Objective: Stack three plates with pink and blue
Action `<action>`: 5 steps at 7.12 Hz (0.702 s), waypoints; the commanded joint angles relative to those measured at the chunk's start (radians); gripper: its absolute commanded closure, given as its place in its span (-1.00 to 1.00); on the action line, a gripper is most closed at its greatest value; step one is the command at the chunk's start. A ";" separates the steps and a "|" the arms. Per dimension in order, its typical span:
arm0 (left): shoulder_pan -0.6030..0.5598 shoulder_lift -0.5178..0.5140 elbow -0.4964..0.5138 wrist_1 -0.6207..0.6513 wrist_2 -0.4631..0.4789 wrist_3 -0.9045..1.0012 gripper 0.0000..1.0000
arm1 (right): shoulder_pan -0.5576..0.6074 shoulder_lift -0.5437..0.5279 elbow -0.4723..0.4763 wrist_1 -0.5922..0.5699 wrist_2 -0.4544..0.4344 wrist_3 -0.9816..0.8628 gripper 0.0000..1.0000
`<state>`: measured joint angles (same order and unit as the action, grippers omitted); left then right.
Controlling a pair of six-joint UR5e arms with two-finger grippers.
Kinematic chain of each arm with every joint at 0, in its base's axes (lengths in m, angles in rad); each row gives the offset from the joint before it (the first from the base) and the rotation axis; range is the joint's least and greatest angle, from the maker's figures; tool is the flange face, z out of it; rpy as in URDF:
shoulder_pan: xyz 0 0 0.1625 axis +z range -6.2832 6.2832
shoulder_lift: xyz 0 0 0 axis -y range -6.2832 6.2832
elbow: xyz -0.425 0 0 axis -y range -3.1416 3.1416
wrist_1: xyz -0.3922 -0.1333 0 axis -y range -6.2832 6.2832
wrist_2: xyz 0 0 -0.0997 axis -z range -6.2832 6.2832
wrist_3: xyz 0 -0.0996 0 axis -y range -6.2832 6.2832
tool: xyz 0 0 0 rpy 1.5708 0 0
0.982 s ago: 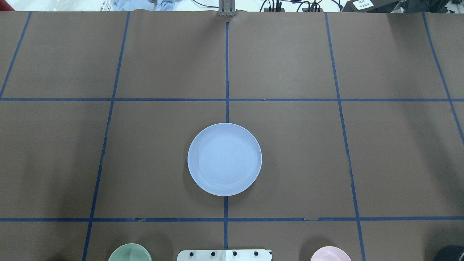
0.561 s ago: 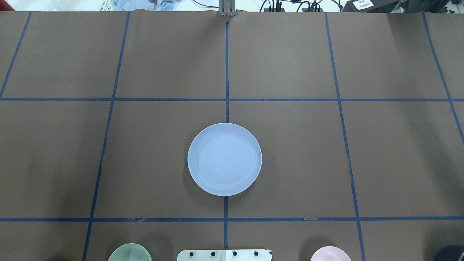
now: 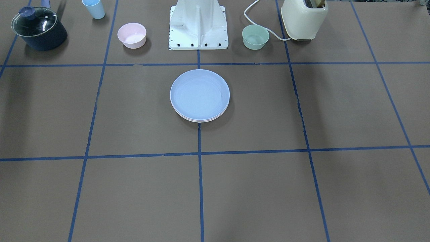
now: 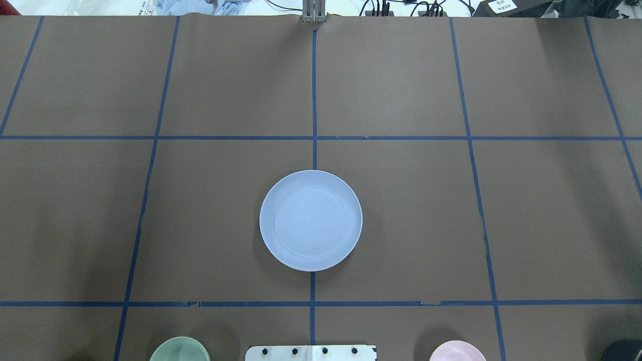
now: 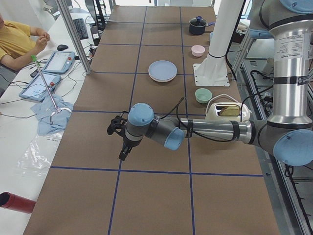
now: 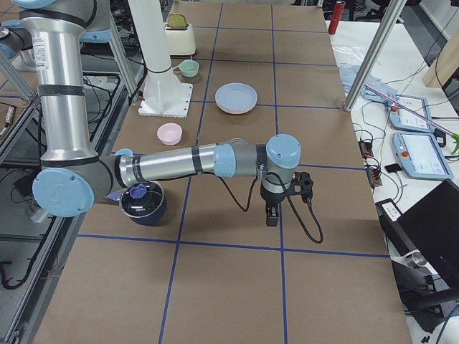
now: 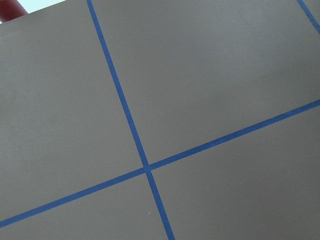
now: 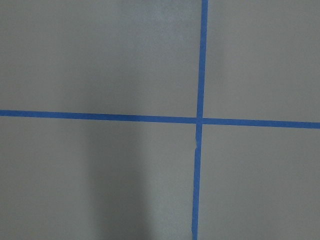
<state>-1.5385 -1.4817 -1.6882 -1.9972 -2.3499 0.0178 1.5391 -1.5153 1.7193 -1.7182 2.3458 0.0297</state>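
1. At the middle of the tabletop [image 3: 100, 188], just in front of the robot's base [image 3: 198, 25], lies the stack of plates [image 3: 200, 95]. It sits across the central blue tape line [image 3: 200, 188].
2. The blue plate [image 4: 311, 219] is on top, face up and level. From overhead it hides everything beneath it.
3. In the front-facing view a thin pinkish rim, the pink plate [image 3: 201, 119], shows just under the blue plate's near edge. The rims are too thin to tell whether another one lies below it.
4. The left tool [image 5: 123, 152] hangs pointing down over the tabletop towards the robot's left end, well apart from the stack and touching nothing. It shows only in a side view, so I cannot tell whether it is wide or narrow. Its wrist camera sees brown tabletop, tape lines and something red in the top left corner.
5. The right tool [image 6: 272, 213] hangs the same way towards the opposite end, also well apart from the stack. Here too I cannot tell how far its fingers are spread. Its wrist camera shows only bare tabletop and a tape crossing.
6. A pink bowl [image 3: 131, 35] and a green bowl [image 3: 255, 37] stand on either side of the base.
7. A cream toaster [image 3: 304, 18] stands just beyond the green bowl, its white cord curling behind that bowl.
8. Beyond the pink bowl are a blue cup [image 3: 93, 8] and a dark pot [image 3: 38, 28] with a glass lid on it.
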 commanded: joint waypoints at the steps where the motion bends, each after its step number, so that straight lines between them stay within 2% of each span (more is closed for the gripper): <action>1: 0.000 0.004 0.002 0.000 0.000 -0.001 -1.00 | -0.001 0.000 0.000 0.000 0.001 -0.001 -1.00; 5: 0.000 0.006 0.001 0.000 0.007 -0.004 -1.00 | -0.001 -0.002 0.000 0.002 0.001 0.001 -1.00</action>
<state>-1.5396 -1.4760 -1.6880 -1.9972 -2.3482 0.0150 1.5386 -1.5160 1.7195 -1.7166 2.3470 0.0306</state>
